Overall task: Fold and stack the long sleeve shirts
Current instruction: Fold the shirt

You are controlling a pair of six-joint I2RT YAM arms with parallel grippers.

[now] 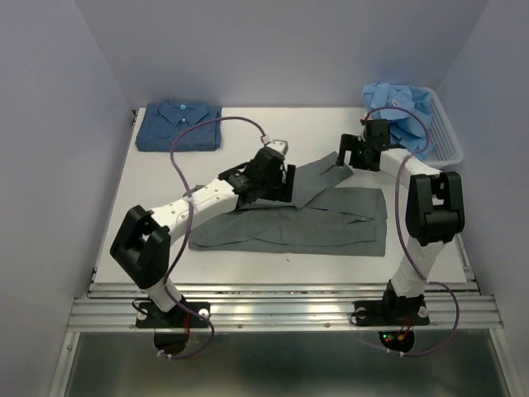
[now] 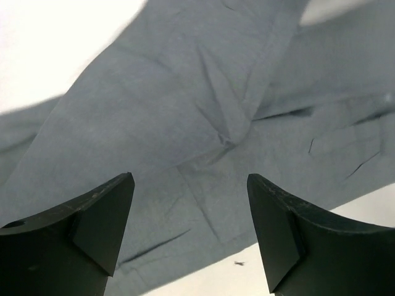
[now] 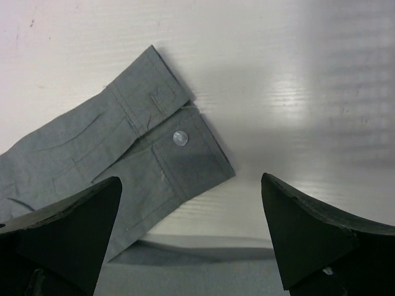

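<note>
White and mostly bare, your desk [image 1: 157,178] sits between pale walls. At its far left corner one dark blue shirt [image 1: 179,126] lies folded into a neat square with the collar on top. I judge that this one is finished and that it marks the place for the stack. At the far right corner a white basket [image 1: 450,145] holds a heap of light blue shirts [image 1: 401,99], crumpled and not folded.

The grey shirt [image 1: 331,219] lies flat in the middle of the desk, toward your side, and it is the one in work. Its body seems to be folded into a long band, and one sleeve [image 1: 318,175] runs out from it toward the far right. The left jaws stand wide apart just above the grey cloth near where the sleeve meets the body, and they hold nothing. The right jaws are also wide apart and empty. They hang above the cuff [image 3: 166,142] of that sleeve, which lies flat on the desk with its button [image 3: 179,138] showing.

In my judgement you are at an early part of the task. One shirt is done and the grey one is about half folded: you must bring the sleeve in, fold more, then place it on the dark blue shirt. The shirts in the basket are not yet started.
</note>
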